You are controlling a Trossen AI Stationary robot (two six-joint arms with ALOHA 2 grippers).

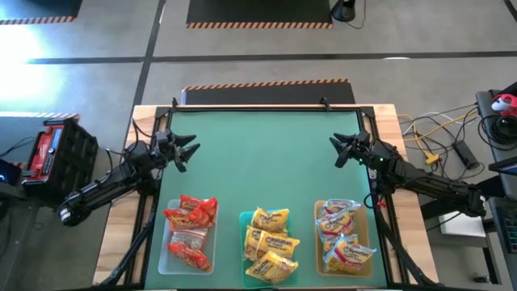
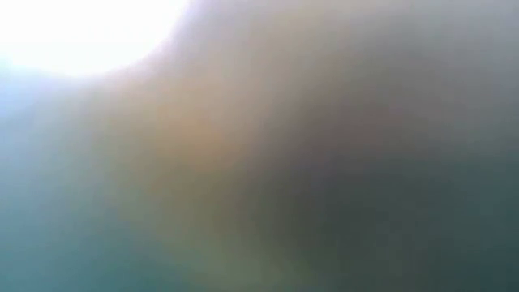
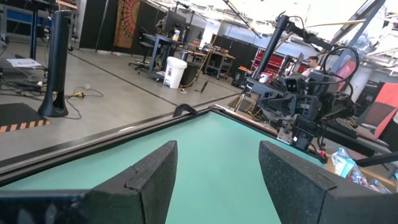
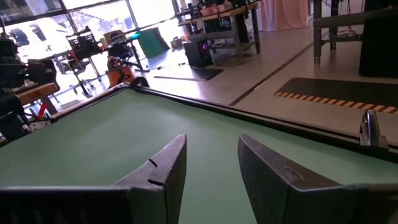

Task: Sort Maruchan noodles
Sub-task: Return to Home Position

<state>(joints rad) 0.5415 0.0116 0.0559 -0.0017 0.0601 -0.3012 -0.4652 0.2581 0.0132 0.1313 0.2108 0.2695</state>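
The left gripper (image 1: 187, 155) hangs over the left side of the green mat (image 1: 266, 162). Its two fingers are spread well apart, with nothing between them and nothing touching them. Its wrist view shows bare mat in the gap. The right gripper (image 1: 338, 152) mirrors it over the right side of the mat. Its fingers are also parted, somewhat less widely, and they hold nothing. Both grippers are well back from the packets.

The low view is a featureless smear of light and grey-green, so it shows nothing of the table. In the left wrist view a few crinkly wrappers poke in at the edge, cut off by the frame and too partial to name.

All the Maruchan noodles lie in three trays in a row along the near edge of the mat.
- **Clear tray** (image 1: 166, 260), on the left: three red packets (image 1: 194, 212), overlapping one another in a line.
- **Teal tray** (image 1: 245, 279), in the middle: three yellow packets (image 1: 271, 241), also overlapping.
- **Amber tray** (image 1: 317, 242), on the right: yellow-orange packets with white-red labels (image 1: 347, 255). They look like three, but they are piled so their edges run together, and the count is uncertain.
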